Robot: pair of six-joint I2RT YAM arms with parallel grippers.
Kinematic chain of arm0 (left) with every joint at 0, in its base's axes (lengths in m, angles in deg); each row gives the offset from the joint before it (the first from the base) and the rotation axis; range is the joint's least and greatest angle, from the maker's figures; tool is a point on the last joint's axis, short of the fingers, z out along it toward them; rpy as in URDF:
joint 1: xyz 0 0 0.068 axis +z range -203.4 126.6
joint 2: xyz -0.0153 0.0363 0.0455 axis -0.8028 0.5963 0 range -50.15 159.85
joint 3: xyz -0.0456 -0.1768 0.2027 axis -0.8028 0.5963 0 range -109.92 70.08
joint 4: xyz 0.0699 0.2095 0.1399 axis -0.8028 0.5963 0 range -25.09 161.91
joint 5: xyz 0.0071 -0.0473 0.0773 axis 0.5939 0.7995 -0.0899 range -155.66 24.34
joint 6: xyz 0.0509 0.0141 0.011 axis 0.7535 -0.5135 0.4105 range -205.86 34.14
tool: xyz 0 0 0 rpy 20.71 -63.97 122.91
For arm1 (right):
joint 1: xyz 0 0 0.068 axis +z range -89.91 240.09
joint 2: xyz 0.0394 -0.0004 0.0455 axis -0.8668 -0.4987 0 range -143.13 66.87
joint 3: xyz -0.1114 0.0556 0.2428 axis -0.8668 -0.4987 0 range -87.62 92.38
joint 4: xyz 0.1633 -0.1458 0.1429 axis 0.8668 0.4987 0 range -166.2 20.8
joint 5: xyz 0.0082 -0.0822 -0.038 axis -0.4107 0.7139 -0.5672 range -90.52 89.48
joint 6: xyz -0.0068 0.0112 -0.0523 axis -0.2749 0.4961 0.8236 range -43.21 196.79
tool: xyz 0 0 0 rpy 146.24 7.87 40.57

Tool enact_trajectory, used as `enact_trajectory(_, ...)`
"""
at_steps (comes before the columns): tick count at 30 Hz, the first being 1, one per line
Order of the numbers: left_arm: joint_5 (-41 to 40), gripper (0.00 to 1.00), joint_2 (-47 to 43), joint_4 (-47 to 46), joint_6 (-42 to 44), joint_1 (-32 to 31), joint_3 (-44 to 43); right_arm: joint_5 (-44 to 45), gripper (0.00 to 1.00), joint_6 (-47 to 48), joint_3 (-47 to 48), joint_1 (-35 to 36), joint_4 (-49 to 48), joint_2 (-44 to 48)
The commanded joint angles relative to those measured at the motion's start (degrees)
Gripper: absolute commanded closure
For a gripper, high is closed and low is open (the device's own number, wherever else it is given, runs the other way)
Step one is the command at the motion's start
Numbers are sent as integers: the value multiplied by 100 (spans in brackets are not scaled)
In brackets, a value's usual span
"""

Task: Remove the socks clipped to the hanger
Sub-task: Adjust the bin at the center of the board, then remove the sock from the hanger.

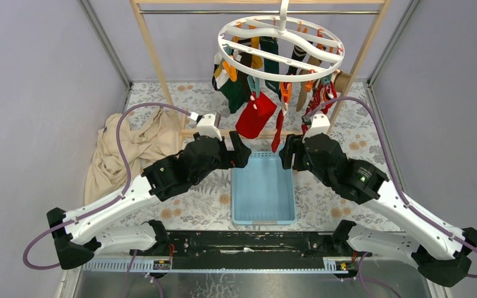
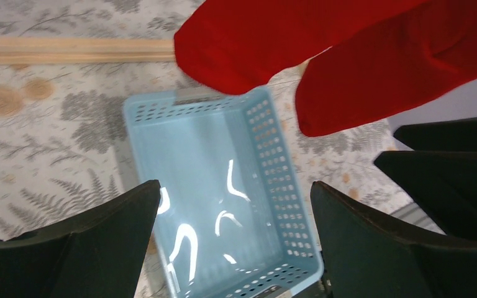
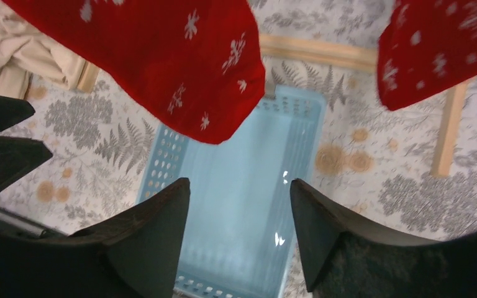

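Note:
The white ring hanger (image 1: 281, 38) hangs from the wooden rack, with orange and teal clips holding several socks: red patterned (image 1: 256, 115), dark green (image 1: 233, 92), teal, brown and striped ones. My left gripper (image 1: 241, 149) is open and empty, just below and left of the big red sock, which also shows in the left wrist view (image 2: 248, 37). My right gripper (image 1: 287, 152) is open and empty, beside a thin red sock (image 1: 277, 133). The right wrist view shows red snowflake socks (image 3: 161, 56) above its fingers (image 3: 155, 230).
A light blue perforated basket (image 1: 237, 186) sits empty on the fern-print table between the arms, and shows in the left wrist view (image 2: 273, 155) and the right wrist view (image 3: 168, 155). A beige cloth (image 1: 130, 146) lies at left. The wooden rack legs (image 1: 152, 56) flank the hanger.

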Motion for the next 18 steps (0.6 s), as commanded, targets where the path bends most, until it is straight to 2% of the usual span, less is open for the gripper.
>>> enact_trajectory(1, 565, 1, -142, -1346, 195, 23, 126, 685, 30, 773, -370, 42, -922, 606)
enact_trajectory(5, 605, 1, -4, -1481, 514, 10, -117, 725, 28, 1134, -882, 38, -1726, 996)
enact_trajectory(11, 77, 1, 315, -1657, 1047, 6, -374, 361, 30, 1316, -985, 37, -2079, 892)
enact_trajectory(18, -65, 1, 379, -1839, 992, -59, -384, 23, 34, 1503, -1541, 37, -2937, 949)
